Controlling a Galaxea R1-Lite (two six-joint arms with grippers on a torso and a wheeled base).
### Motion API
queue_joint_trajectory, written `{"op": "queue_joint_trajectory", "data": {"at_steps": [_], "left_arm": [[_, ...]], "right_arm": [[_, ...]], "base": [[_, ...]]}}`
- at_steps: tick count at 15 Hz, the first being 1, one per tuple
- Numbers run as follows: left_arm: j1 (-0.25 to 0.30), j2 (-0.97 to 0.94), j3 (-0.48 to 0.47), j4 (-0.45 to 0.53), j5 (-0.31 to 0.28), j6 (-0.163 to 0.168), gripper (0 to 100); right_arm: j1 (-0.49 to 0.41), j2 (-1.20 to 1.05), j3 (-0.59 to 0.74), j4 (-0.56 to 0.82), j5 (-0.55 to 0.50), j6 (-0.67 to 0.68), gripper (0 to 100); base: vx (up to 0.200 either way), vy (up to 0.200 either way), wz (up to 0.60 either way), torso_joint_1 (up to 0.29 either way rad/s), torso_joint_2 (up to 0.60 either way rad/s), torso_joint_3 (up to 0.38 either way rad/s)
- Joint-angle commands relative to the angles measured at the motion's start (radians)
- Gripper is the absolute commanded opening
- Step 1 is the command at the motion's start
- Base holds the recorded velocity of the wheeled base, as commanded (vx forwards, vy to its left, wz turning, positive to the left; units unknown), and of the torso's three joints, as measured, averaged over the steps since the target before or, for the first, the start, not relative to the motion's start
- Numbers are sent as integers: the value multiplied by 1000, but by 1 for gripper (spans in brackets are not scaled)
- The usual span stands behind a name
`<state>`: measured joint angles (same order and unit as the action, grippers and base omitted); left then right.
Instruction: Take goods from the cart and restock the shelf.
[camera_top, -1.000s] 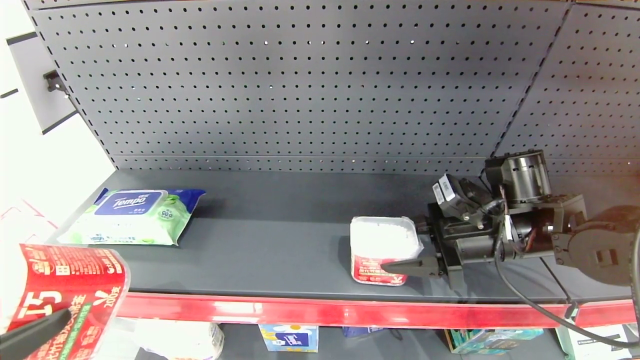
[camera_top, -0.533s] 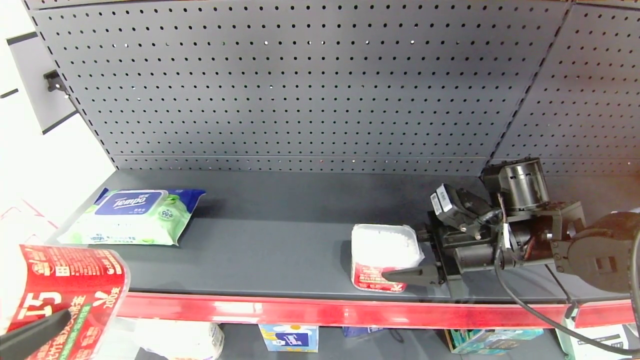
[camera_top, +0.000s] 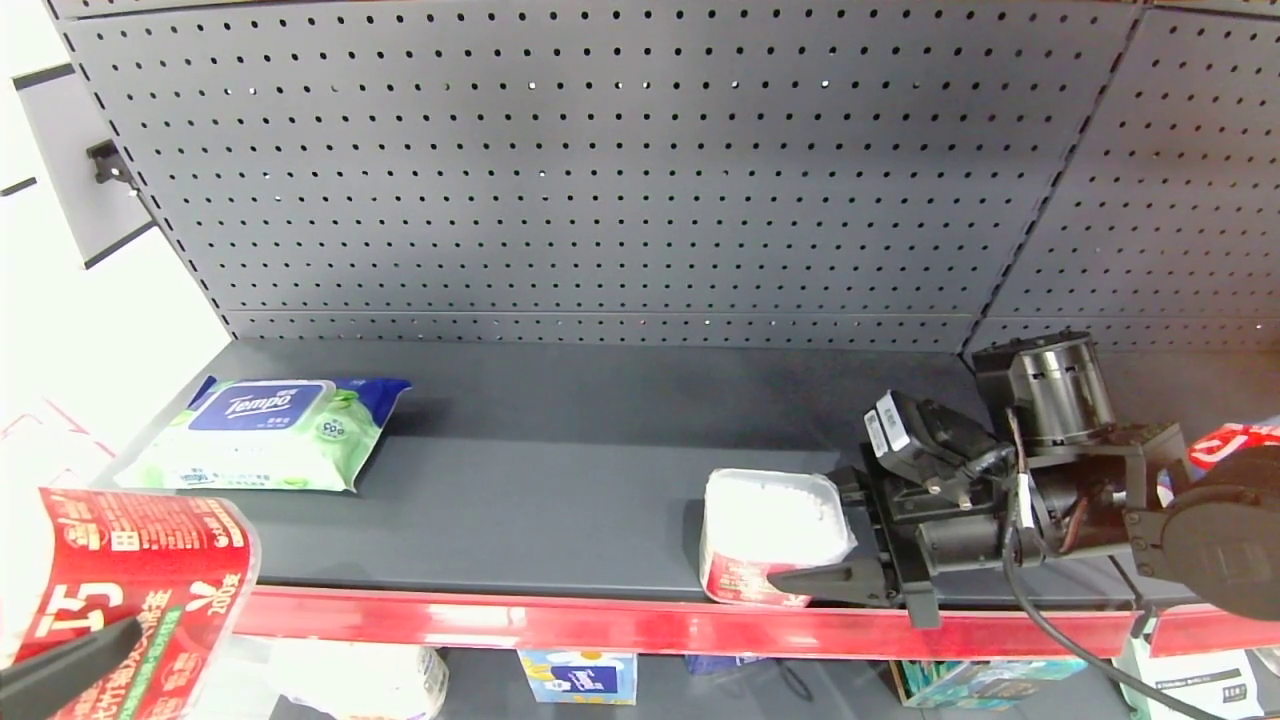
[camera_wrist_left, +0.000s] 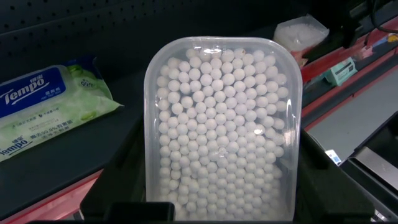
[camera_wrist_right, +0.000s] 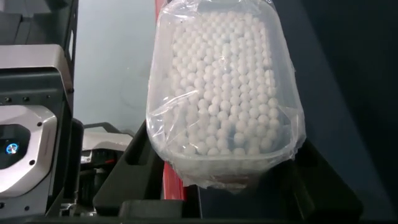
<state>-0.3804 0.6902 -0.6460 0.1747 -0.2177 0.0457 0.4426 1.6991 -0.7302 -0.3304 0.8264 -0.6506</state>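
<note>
A wipes pack lies at the shelf's left end; the right gripper squeezes a cotton bud tub at the front edge, not let go yet; the left gripper grips a second tub, not yet on the shelf.

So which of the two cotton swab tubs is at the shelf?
The right tub, in the right end effector, at the shelf; the left tub is held short of it.

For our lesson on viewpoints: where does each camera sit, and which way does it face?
Head: up high, facing forward and down at the shelf; right arm shows.
Left wrist: looks along its jaws at the left tub.
Right wrist: looks along its jaws at the right tub.
Shared: wipes pack, head and left wrist.
</note>
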Motion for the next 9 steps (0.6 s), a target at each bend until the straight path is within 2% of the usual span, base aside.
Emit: {"op": "queue_joint_trajectory", "data": {"at_steps": [1,9], "left_arm": [[0,0,2,0,0,0,0],[0,0,3,0,0,0,0]], "right_arm": [[4,-4,3,1,13,0,0],[1,11,3,4,0,-1,0]], "base": [[0,0,0,0,0,0],[0,0,0,0,0,0]]}}
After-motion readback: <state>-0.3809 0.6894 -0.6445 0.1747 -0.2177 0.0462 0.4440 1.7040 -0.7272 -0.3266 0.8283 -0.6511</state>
